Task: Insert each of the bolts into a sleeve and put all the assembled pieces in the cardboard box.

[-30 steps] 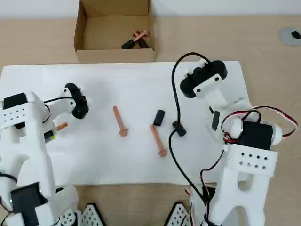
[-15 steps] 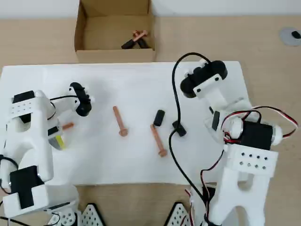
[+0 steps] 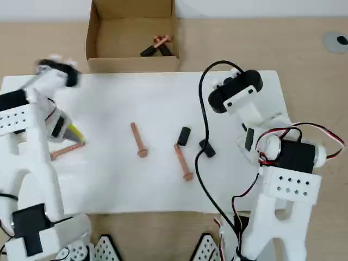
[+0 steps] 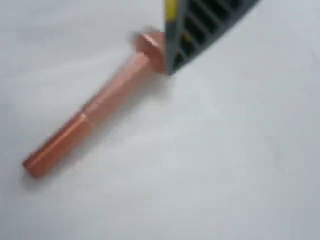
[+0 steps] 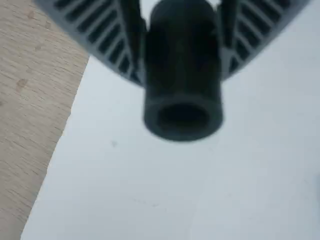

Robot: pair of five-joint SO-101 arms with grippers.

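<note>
Desk: pale wood grain is showing around the sheet.
Sheet: white, is lying flat across the desk's middle.
Disc: grey, round, is sitting on bare wood.
Light: is falling evenly, casting soft shadows.

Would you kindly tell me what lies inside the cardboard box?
Inside the cardboard box lie what look like two copper bolts in black sleeves; its near wall hides the floor just behind it.

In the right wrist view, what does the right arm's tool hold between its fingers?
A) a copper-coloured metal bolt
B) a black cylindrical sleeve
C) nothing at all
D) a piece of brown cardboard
B: the right tool is closed on a black cylindrical sleeve, whose hollow end faces the camera above the white sheet.
</note>
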